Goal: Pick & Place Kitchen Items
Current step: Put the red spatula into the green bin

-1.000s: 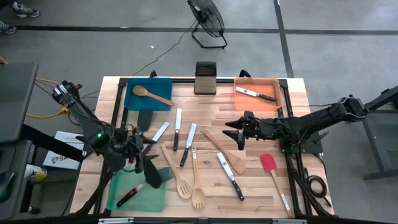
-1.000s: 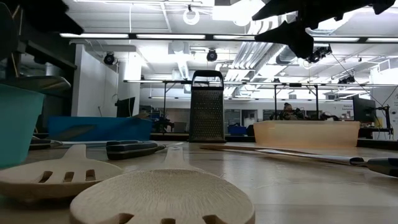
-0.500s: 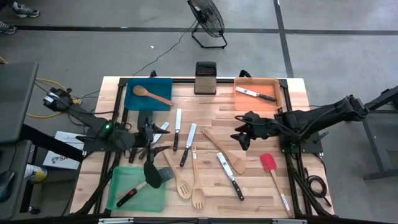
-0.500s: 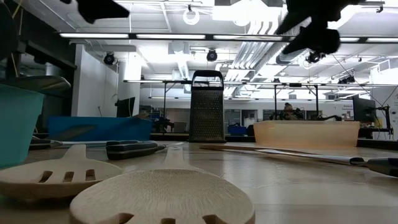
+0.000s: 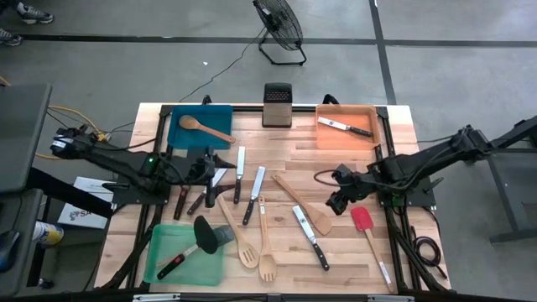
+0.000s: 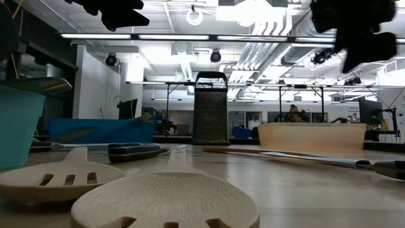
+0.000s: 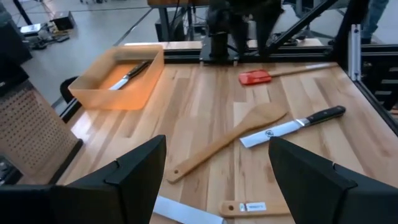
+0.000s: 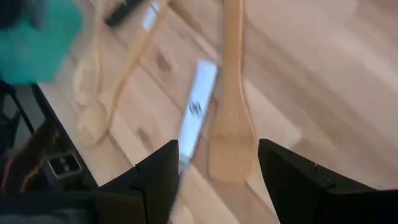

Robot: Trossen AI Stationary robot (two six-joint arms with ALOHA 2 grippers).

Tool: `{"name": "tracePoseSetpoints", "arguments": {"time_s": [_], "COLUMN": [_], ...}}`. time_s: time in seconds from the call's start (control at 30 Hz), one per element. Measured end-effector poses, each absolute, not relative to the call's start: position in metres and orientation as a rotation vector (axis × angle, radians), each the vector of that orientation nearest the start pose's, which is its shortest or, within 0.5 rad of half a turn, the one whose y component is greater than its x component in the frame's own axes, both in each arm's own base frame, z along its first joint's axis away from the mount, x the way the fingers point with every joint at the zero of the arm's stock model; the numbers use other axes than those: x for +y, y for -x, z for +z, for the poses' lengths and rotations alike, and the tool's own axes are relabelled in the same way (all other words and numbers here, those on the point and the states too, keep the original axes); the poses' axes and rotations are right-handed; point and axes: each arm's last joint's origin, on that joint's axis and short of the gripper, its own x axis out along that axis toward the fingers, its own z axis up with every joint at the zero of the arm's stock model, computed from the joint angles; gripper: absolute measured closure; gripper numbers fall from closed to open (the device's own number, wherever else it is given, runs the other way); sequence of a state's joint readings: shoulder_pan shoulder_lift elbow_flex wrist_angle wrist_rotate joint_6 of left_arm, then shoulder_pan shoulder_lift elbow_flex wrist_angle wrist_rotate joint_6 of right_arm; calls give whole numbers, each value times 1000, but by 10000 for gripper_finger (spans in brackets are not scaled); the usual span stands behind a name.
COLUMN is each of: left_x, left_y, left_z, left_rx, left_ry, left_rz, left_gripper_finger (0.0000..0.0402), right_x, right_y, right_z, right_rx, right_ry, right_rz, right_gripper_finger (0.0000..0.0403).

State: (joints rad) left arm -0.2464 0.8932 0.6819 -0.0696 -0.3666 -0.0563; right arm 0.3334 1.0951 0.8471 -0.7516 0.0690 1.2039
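Kitchen items lie spread over the wooden table: black-handled knives (image 5: 254, 193), pale wooden forks (image 5: 243, 239) and a wooden spatula (image 5: 304, 203), with a red spatula (image 5: 363, 221) on the right. A wooden spoon (image 5: 204, 127) lies in the blue tray (image 5: 221, 114), a knife (image 5: 345, 127) in the orange tray (image 5: 324, 139) and a black spatula (image 5: 204, 238) in the green tray (image 5: 154, 267). My left gripper (image 5: 216, 167) (image 7: 217, 180) hovers open over the knives at centre left. My right gripper (image 5: 334, 201) (image 8: 217, 180) hangs open over the wooden spatula's blade, tipped down. Both are empty.
An upright metal box grater (image 5: 277, 104) stands at the far edge between the blue and orange trays. Metal frame rails (image 5: 393, 220) run along the table's sides. Bare wood shows near the far middle and the near right corner.
My left gripper has swung from the green tray's far end toward the table's far edge and centre, rising, and now points level across the table. My right gripper has drawn back toward the right and near edges and tipped its fingers downward. The utensils have stayed put.
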Motion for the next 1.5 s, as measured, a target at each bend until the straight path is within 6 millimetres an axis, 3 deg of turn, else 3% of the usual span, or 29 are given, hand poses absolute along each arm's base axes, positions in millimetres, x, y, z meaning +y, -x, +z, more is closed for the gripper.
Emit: {"name": "tracePoseSetpoints", "arguments": {"time_s": [0.27, 0.5, 0.73, 0.93, 1.27, 1.5], "left_x": [-31, -31, -31, -31, -31, -31], "left_y": [-196, -196, -196, -196, -196, -195], "left_z": [290, 289, 289, 289, 289, 288], "left_rx": [272, 278, 281, 286, 287, 291], "left_ry": [-28, -48, -63, -72, -72, -68], "left_rz": [124, 118, 117, 115, 115, 103], "left_gripper_finger": [121, 121, 121, 121, 121, 121], "right_x": [93, 114, 133, 147, 171, 174], "right_y": [-188, -177, -161, -147, -144, -143], "right_z": [235, 218, 211, 202, 172, 160], "right_rx": [1238, 1412, 1445, 1461, 1495, 1474], "right_ry": [-1013, -1049, -1056, -962, -1017, -970], "right_rz": [-424, -586, -748, -853, -1003, -1073], "right_gripper_finger": [190, 190, 190, 190, 190, 190]}}
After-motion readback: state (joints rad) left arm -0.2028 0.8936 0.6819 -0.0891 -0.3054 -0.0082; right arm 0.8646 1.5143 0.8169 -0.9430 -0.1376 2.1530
